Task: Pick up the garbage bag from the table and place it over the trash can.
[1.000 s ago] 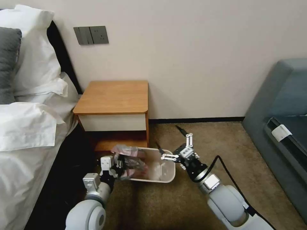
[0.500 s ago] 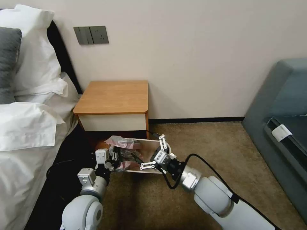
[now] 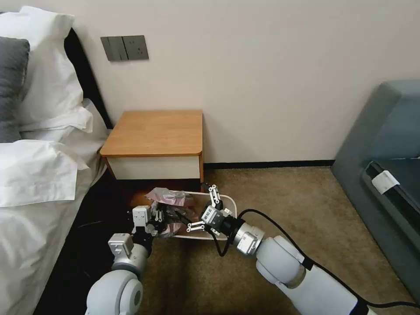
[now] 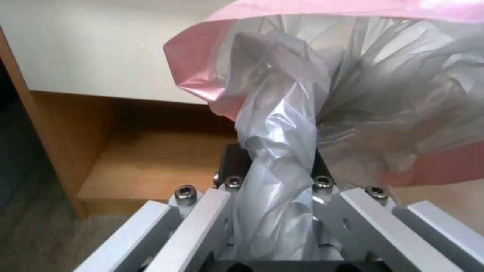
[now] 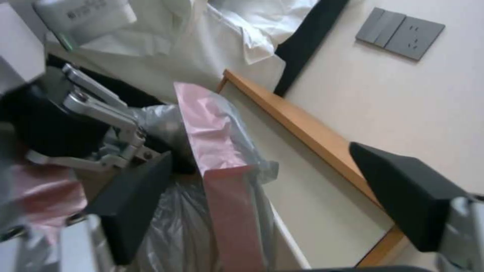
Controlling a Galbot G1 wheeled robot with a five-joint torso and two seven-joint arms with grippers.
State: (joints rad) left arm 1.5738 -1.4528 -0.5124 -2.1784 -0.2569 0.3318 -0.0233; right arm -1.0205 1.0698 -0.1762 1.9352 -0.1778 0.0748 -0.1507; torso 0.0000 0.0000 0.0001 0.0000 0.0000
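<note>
While the crinkly translucent grey garbage bag with a pinkish-red rim (image 3: 168, 210) hangs bunched over the left end of the small beige plastic trash can (image 3: 232, 205), the left pincer (image 3: 155, 221) pinches a twisted fold of the grey film between its pressed-together fingers, as the left wrist view shows at close range (image 4: 275, 211). The trash can sits on the brown carpet (image 3: 280, 197) just in front of the small orange-brown wooden desk with a cream-white drawer front (image 3: 157, 135), whose flat top is bare. Reaching in from the right, the right pincer (image 3: 205, 210) hovers over the can's opening with its dark fingers spread wide; in the right wrist view the pink rim of the bag (image 5: 217, 151) lies between those two pads (image 5: 136, 204), not yet gripped, with the left pincer (image 5: 101, 128) just beyond it. A bed with white pillows and sheets (image 3: 39, 144) stands to the left of the desk, a grey wall switch panel (image 3: 124, 48) is mounted above it, and a grey-blue sofa (image 3: 385, 144) fills the right edge.
</note>
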